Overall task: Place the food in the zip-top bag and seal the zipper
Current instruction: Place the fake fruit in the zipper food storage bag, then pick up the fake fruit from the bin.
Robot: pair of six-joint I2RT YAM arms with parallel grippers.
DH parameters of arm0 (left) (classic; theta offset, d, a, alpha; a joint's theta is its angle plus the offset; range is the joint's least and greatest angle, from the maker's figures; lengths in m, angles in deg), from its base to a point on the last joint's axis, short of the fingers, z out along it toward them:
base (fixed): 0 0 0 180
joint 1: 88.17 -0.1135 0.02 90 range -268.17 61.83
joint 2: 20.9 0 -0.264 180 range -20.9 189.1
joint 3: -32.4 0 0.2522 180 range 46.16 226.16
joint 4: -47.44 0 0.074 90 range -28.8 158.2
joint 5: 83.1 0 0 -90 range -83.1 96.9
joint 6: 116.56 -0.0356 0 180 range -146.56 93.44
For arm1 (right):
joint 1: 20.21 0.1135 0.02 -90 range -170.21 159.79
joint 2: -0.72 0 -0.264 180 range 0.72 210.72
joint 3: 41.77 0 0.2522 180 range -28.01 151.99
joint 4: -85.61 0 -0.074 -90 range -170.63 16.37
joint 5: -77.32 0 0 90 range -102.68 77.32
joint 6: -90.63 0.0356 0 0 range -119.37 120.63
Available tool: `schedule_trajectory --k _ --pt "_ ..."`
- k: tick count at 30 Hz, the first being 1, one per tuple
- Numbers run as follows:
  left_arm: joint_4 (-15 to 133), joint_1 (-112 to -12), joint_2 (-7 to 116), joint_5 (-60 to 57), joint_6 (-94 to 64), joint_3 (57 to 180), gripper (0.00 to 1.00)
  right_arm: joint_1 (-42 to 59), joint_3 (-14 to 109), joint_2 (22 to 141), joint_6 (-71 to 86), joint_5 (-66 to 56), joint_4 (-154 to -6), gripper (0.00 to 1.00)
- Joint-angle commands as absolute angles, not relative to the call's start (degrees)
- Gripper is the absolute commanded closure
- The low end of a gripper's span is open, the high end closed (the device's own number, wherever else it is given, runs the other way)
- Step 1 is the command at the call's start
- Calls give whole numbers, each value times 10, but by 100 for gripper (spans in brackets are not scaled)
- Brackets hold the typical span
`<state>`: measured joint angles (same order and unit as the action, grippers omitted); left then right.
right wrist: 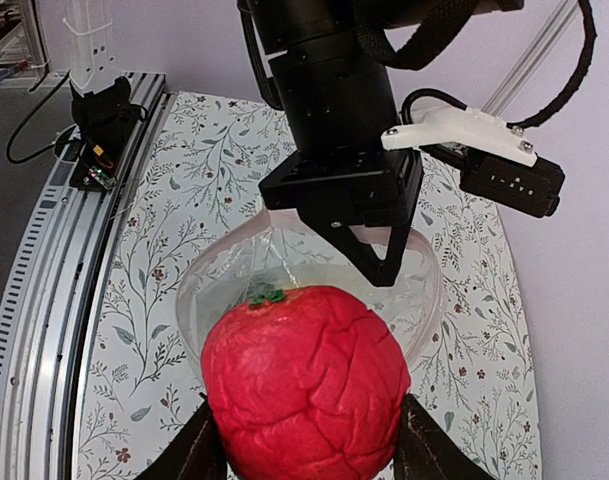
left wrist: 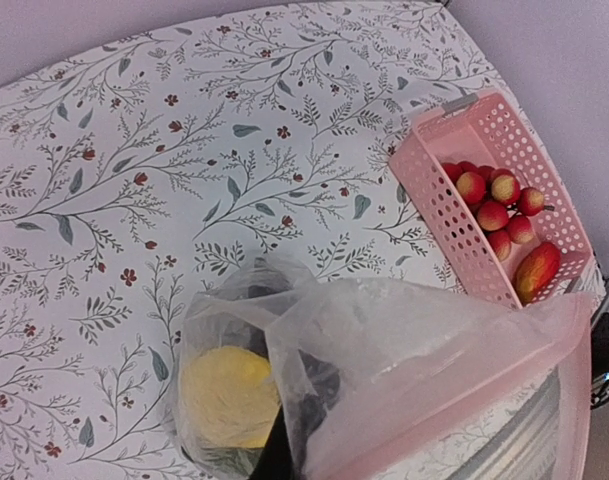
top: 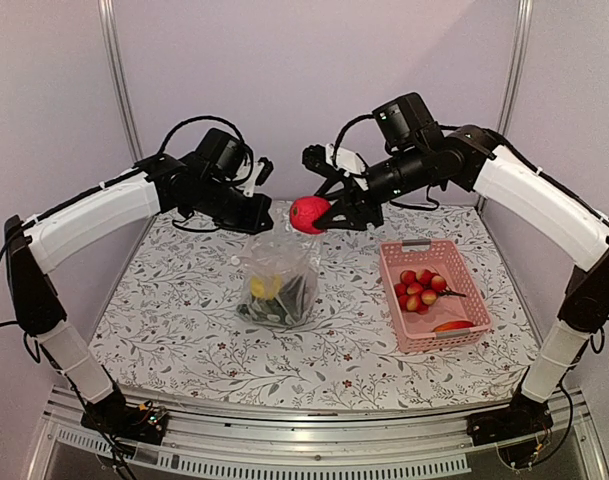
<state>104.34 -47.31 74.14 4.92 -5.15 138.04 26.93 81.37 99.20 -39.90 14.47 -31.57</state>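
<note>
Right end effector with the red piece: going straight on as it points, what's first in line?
Probably the open mouth of the zip-top bag, held up by the left end effector. The right end effector, shut on the red toy fruit, aims there; the left one sits close above, depth unclear.
</note>
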Motion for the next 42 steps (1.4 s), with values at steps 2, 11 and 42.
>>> schedule_trajectory --k 2,11,42 --pt "1037 -478 721 40 -43 1377 100 274 827 1026 -349 150 -389 51" --pt "1028 -476 707 43 -40 1368 100 284 822 1060 -333 119 -400 34" --pt "1001 -476 714 52 -57 1367 100 136 643 847 -342 57 -273 29"
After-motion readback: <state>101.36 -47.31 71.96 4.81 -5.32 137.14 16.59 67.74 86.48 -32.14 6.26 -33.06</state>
